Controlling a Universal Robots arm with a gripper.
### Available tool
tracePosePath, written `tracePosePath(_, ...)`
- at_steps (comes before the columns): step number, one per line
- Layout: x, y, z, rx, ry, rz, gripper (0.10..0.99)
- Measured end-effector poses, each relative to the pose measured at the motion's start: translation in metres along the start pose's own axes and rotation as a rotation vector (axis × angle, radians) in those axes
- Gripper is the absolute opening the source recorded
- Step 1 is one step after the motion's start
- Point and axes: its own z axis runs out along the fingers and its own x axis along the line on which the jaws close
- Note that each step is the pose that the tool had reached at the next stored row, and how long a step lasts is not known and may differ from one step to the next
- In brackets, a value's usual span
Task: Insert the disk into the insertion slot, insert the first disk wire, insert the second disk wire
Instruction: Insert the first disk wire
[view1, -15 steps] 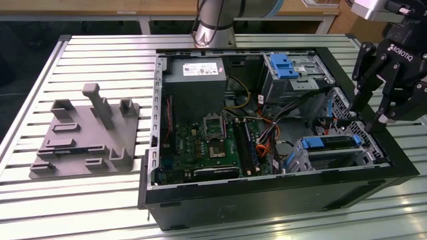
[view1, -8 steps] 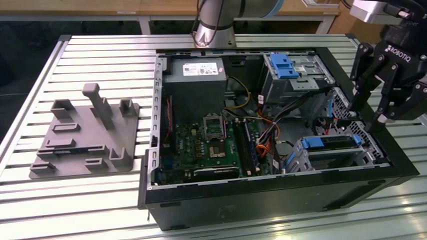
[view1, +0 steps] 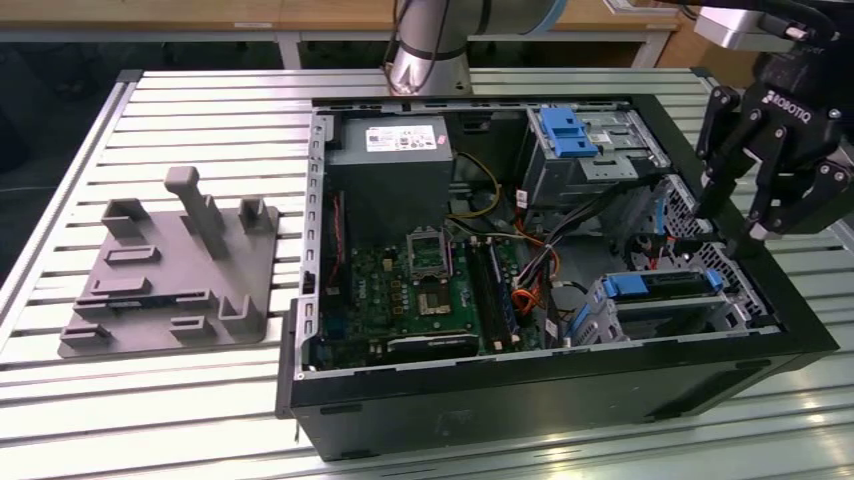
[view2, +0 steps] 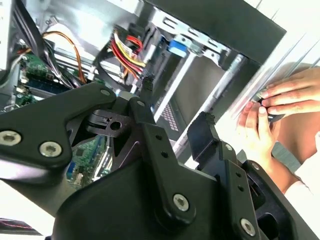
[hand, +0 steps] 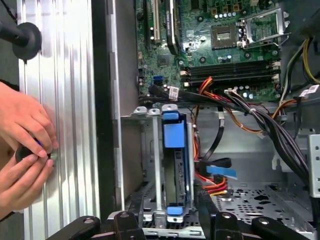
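The disk (view1: 663, 284) sits inside the insertion slot (view1: 694, 312), a perforated silver cage in the case's corner on the exterior view's right. In the first wrist view the disk (hand: 176, 175) stands edge-on in the cage (hand: 150, 165), its blue handle (hand: 173, 135) at the mouth. A black cable with a blue tab (hand: 220, 171) and red and yellow wires (hand: 212, 185) lie loose beside the cage. My gripper (view1: 734, 225) hangs open above the case's edge over the cage, with nothing between its fingertips (hand: 125, 219). Its fingers (view2: 146, 87) are spread apart.
A taller grey bay with a blue clip (view1: 571, 130) stands behind the cage. The motherboard (view1: 420, 290) fills the case's middle. A person's hands (hand: 25, 145) rest on the slatted table beside the case, holding a small dark object (view2: 270, 116). A grey fixture (view1: 174, 270) lies on the exterior view's left.
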Motion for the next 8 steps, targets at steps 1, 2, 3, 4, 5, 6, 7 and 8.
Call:
tracePosePath(1,-0.0041,-0.0002,0.0005,0.000,0.0004,0.000,0.557)
tracePosePath(2,-0.0077,-0.0002,0.0012,0.000,0.0016,0.000,0.557)
tracePosePath(3,-0.0108,-0.0003,0.0020,-0.001,0.0027,0.000,0.557)
tracePosePath(4,-0.0132,-0.0005,0.0033,-0.001,0.0033,0.000,0.557)
tracePosePath(5,-0.0141,-0.0011,0.0053,-0.003,0.0030,-0.001,0.557)
tracePosePath(6,-0.0145,-0.0016,0.0070,-0.005,0.0033,-0.001,0.557)
tracePosePath(7,-0.0149,-0.0019,0.0086,-0.006,0.0035,-0.001,0.557)
tracePosePath(8,-0.0153,-0.0023,0.0103,-0.007,0.0037,-0.001,0.557)
